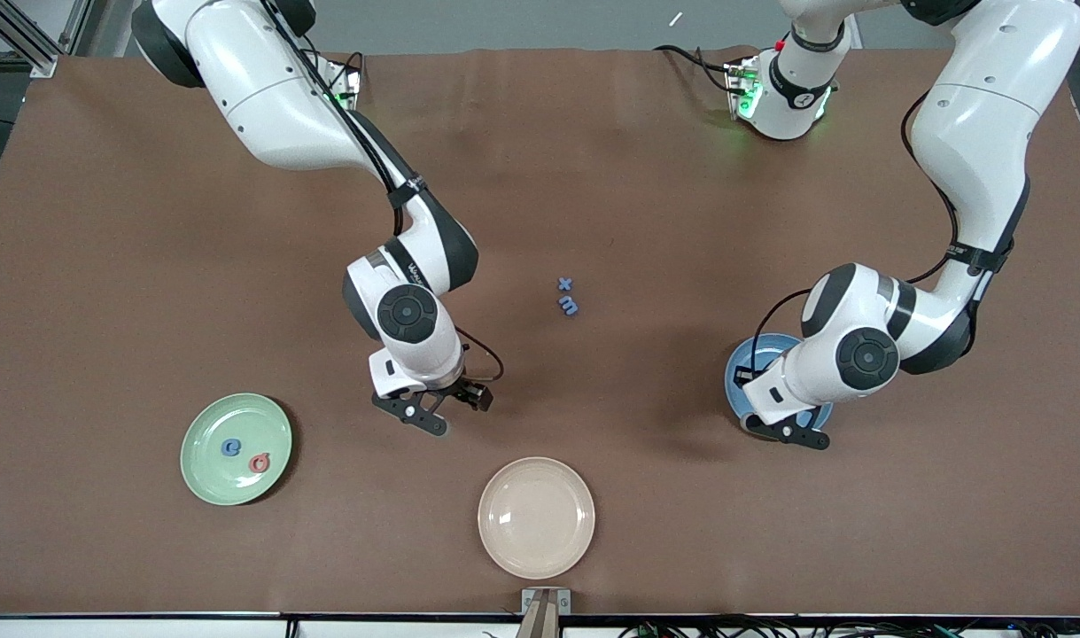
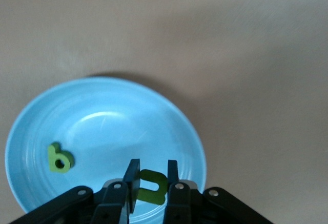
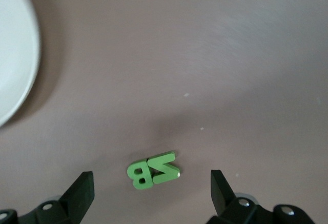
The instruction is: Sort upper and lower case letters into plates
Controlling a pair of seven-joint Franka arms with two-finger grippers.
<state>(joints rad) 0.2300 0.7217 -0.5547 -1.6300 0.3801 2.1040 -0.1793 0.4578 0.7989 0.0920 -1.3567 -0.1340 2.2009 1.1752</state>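
The left gripper (image 2: pixel 150 180), clamped on a green letter (image 2: pixel 149 187), hangs over the blue plate (image 1: pixel 736 372) at four o'clock from the blue x and m (image 1: pixel 567 297), ready to drop it beside a green b (image 2: pixel 59 158). The right gripper (image 1: pixel 438 408), jaws spread wide, hovers over a green B and Z (image 3: pixel 152 170) near seven o'clock, lined up to pick. The green plate (image 1: pixel 203 470) holds two letters (image 1: pixel 244 455).

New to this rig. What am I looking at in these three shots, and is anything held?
Two robot arms at a brown table, each ending in a two-finger pincer. One picture looks down from across the table; the other two come from wrist cameras.

The left pincer, over the blue plate, is shut on a green letter; a green b lies in that plate.

The right pincer is open over a green Z and B.

The green plate holds two letters. A beige plate and two blue letters sit mid-table.
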